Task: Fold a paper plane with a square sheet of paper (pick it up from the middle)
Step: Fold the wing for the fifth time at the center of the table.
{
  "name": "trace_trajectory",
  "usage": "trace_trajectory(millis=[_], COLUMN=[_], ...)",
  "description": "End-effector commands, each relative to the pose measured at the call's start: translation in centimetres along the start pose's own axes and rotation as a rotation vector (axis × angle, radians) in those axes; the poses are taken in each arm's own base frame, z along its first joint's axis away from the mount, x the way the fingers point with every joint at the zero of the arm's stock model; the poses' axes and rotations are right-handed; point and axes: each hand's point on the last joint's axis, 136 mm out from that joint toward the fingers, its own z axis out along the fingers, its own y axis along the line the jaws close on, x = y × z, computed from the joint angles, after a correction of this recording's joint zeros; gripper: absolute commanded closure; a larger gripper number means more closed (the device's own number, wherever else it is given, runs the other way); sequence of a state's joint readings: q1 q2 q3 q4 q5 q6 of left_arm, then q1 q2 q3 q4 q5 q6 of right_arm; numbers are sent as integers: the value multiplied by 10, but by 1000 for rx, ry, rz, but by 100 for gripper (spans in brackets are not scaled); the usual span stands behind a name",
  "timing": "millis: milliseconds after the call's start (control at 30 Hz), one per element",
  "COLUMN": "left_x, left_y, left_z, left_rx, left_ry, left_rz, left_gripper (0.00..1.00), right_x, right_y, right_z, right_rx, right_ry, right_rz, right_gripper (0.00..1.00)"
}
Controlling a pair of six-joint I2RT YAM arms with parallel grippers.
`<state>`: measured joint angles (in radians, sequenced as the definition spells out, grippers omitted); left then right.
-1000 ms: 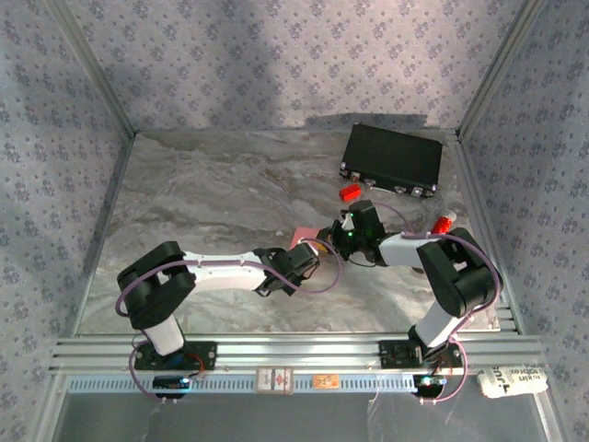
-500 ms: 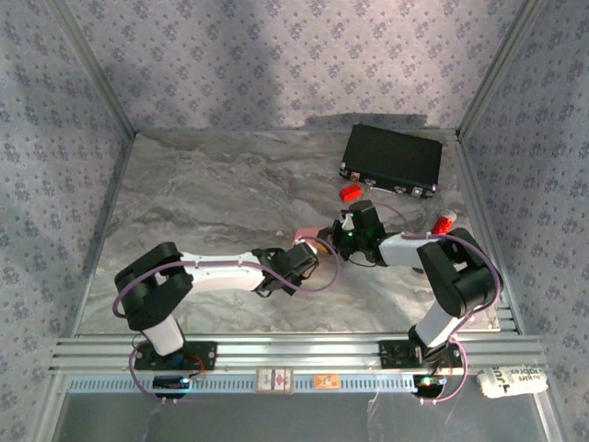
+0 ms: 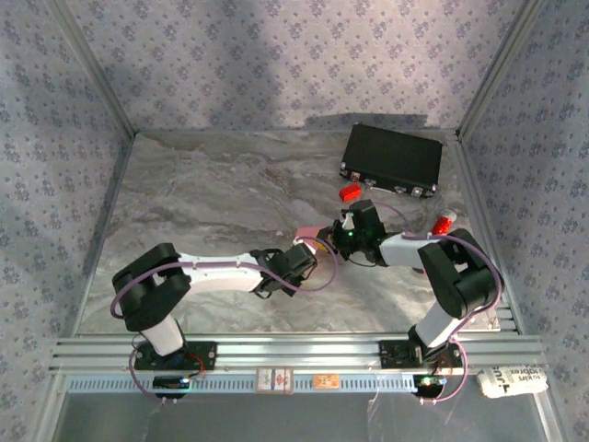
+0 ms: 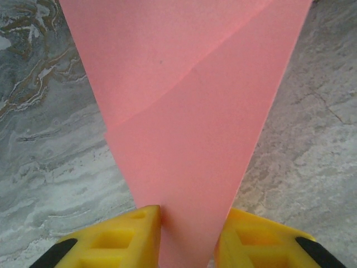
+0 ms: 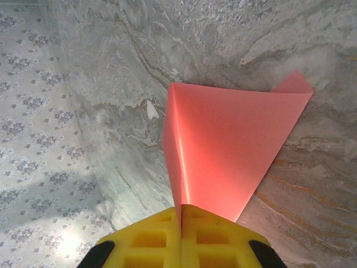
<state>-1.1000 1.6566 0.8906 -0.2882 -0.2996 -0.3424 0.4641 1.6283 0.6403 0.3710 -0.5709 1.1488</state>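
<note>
A black case [image 3: 391, 158] is lying at the far right of the marbled counter [image 3: 202, 193], a small red block [image 3: 350, 192] sitting just in front, a red-and-white tube [image 3: 444, 222] resting near the right edge.

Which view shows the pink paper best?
The right wrist view: the pink paper has its fold, edges and far corner in frame. The left wrist view cuts it off at the top; the top external view shows a sliver.

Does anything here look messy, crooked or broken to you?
Nothing broken. The square sheet of paper is creased and bowed, pinched by the right pincer, the left pincer still part open around it, one corner curling. The only stray: a crumpled white packet lying beyond the front rail, far right.
</note>
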Motion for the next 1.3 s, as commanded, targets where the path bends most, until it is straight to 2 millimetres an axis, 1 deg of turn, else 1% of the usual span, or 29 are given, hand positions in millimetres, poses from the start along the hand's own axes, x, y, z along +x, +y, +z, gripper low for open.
trace_trajectory(millis=[0,167,433,900,1100,1267], left_x=[-7,-6,-3,-2,-3,-3], left_y=[-3,-1,-1,4,4,5], left_z=[-11,-12,-9,-8,-8,-7], left_rx=[27,25,18,0,3,5], left_ry=[-42,-46,-32,-23,-24,-19], left_rz=[-28,-28,-27,-24,-25,-24], left_gripper=[71,71,78,77,80,78], right_x=[-1,-1,0,1,1,1], right_y=[-3,-3,-2,-1,-1,-1], right_z=[-4,-4,-5,-6,-6,-6], right_rx=[16,16,12,11,10,10], right_ry=[-14,-13,-14,-13,-10,-11], right_rz=[17,18,15,10,9,10], right_gripper=[97,97,97,97,97,97])
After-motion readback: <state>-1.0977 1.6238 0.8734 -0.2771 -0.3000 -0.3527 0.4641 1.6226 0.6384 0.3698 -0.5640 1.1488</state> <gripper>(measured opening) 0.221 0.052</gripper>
